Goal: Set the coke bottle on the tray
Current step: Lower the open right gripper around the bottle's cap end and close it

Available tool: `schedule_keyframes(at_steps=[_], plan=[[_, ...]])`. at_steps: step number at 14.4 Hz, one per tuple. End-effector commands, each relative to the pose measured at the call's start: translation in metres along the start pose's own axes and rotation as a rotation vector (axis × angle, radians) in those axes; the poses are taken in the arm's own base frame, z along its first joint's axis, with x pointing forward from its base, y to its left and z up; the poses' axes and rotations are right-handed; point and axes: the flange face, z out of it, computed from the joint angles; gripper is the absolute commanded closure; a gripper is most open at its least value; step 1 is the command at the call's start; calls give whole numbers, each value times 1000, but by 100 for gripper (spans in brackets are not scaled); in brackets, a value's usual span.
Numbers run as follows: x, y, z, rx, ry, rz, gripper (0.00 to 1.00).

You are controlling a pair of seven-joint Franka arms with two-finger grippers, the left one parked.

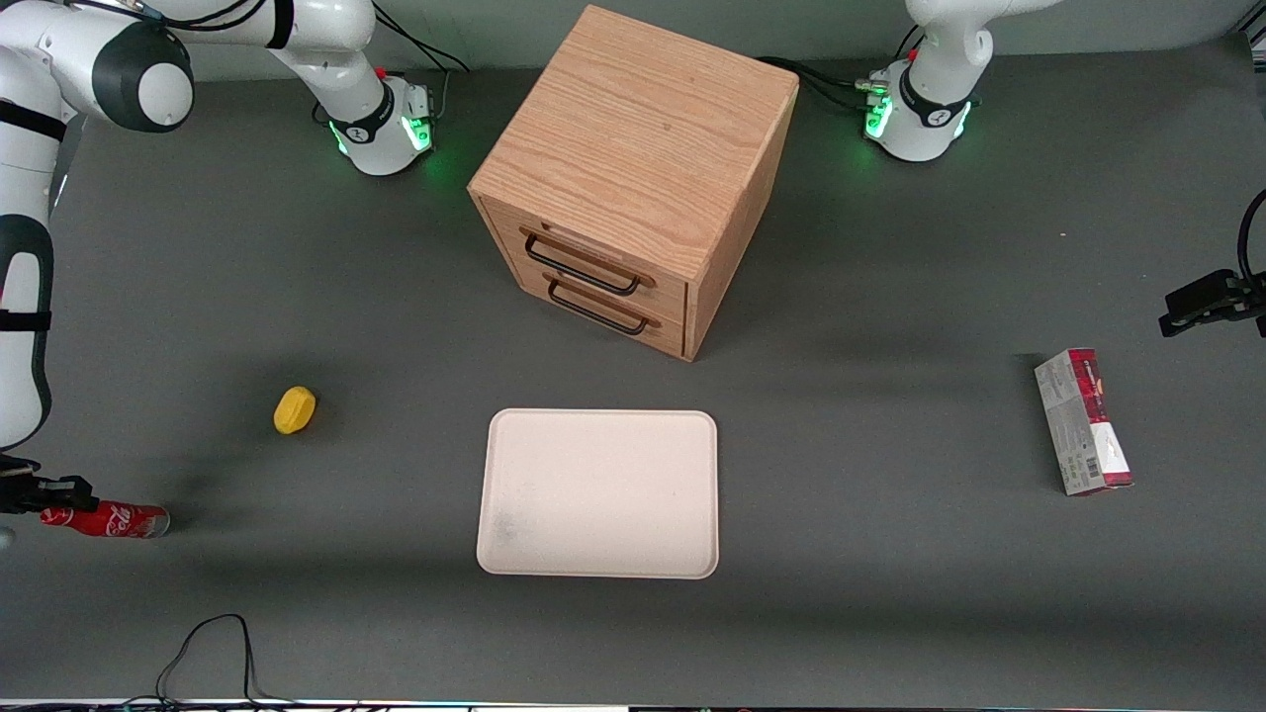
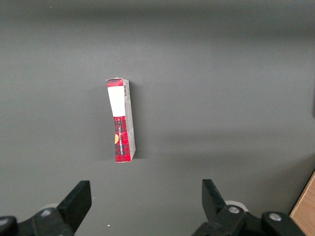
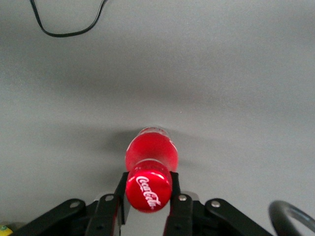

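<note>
Your tray (image 1: pixel 597 492) sits mid-table, well apart from the coke bottle (image 1: pixel 111 518) standing at the working arm's end; your gripper (image 3: pixel 147 196) pinches only its capped neck (image 3: pixel 148 189), so it may swing or slip out.

The coke bottle (image 1: pixel 117 519) is glossy red with white script lettering; its red cap (image 3: pixel 148 191) carries the same white script. The gripper (image 3: pixel 147 209), closed on the bottle's cap end at the working arm's end of the table, is black. The tray (image 1: pixel 599 492) is plain pale cream with a pinkish tint. The table (image 1: pixel 890 554) is uniform dark grey. The drawer cabinet (image 1: pixel 633 178) is light oak with visible wood grain and black wire handles (image 1: pixel 582 267). The small lemon-like object (image 1: pixel 294 409) is solid yellow. The carton (image 1: pixel 1082 421) is grey and red with a white patch. The cable (image 1: pixel 213 648) is black.
</note>
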Motion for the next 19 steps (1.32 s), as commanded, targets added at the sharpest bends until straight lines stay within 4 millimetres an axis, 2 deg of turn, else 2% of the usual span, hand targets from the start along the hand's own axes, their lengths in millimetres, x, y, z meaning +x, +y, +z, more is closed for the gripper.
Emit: schedule_keyframes(at_steps=[1, 8, 9, 12, 16, 19], plan=[[6, 2, -10, 4, 33, -6, 100], [11, -6, -17, 5, 39, 0, 100], [14, -10, -27, 3, 51, 26, 100], [32, -45, -58, 5, 69, 70, 100], [56, -103, -102, 17, 117, 154, 100], [78, -179, -124, -15, 117, 140, 100]])
